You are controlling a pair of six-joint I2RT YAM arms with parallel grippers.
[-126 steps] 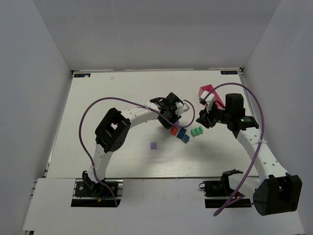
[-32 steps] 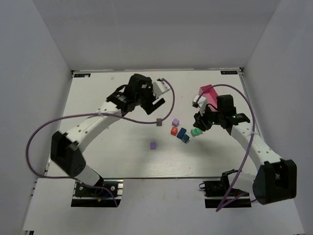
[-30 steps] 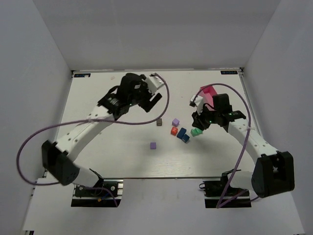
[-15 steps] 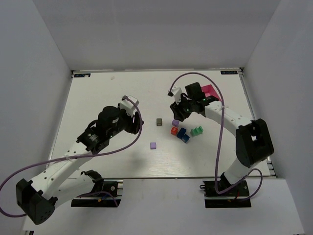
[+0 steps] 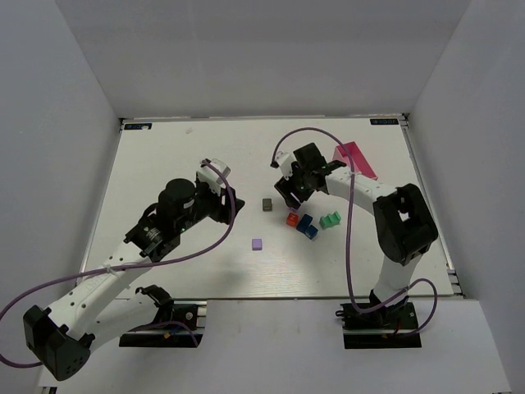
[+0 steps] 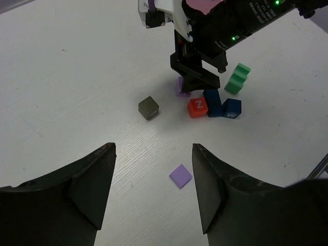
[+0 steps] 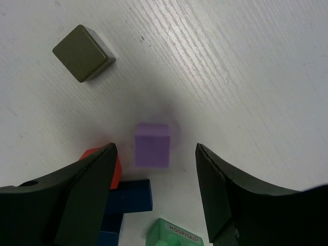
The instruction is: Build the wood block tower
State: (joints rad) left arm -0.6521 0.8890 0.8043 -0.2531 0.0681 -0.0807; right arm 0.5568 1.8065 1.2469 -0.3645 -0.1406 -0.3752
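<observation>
The wood blocks lie singly on the table, and no tower is in view. A lilac cube (image 7: 152, 145) sits between the fingers of my open right gripper (image 7: 155, 149) without touching them. Just below it are a red block (image 5: 291, 219), two blue blocks (image 5: 306, 224) and a green block (image 5: 330, 220). A dark grey cube (image 5: 267, 204) lies to their left and a flat lilac block (image 5: 257, 244) nearer me. My left gripper (image 6: 154, 149) is open and empty, high above the table, with the flat lilac block (image 6: 180, 176) below it. In the top view the right gripper (image 5: 290, 195) hides the lilac cube.
A pink tray (image 5: 355, 158) stands at the back right, behind the right arm. The left arm (image 5: 176, 205) reaches across the table's left half. White walls close in the table on three sides.
The right arm has swung left from the green block to over the lilac cube, and its jaws have widened. The left arm has risen high above the table and moved to the left.
</observation>
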